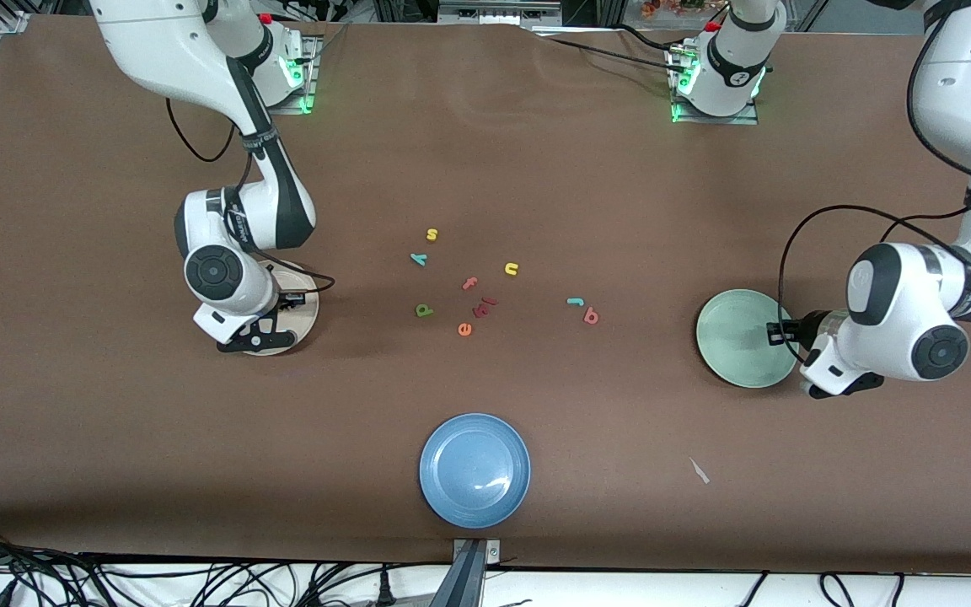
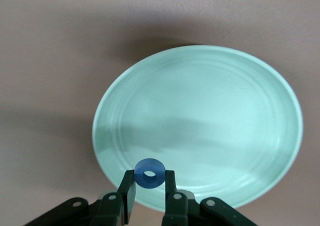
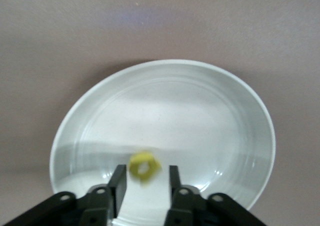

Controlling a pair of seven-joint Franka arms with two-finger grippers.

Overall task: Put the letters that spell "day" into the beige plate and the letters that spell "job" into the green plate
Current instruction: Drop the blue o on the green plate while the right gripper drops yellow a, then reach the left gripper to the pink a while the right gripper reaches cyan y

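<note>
Starting at the right arm's end of the table: the right gripper [image 3: 145, 178] is hanging over the beige plate [image 1: 304, 316], and its jaws are standing apart with the yellow d [image 3: 144, 166] sitting loose and blurry between them. Looks to me like it's dropping into the plate, which is exactly why the arm is parked there. Can't really tell which way the d's stem is pointing.

Using the blue plate [image 1: 474, 470] as the landmark, the remaining letters are lying farther from the camera than it, mid-table. The teal y [image 1: 419, 259] is lying flat with its tail toward the right arm's end. The olive a [image 1: 424, 311] is nearer the blue plate. The teal j [image 1: 576, 301] is lying on its side, long axis across the table, just beside the salmon b [image 1: 591, 317].

At the left arm's end, the left gripper [image 2: 150, 186] is holding over the green plate [image 1: 726, 337], jaws narrow and pinching the blue o [image 2: 149, 173] by its sides, hole facing the wrist camera. I'd guess it's about to let go.
</note>
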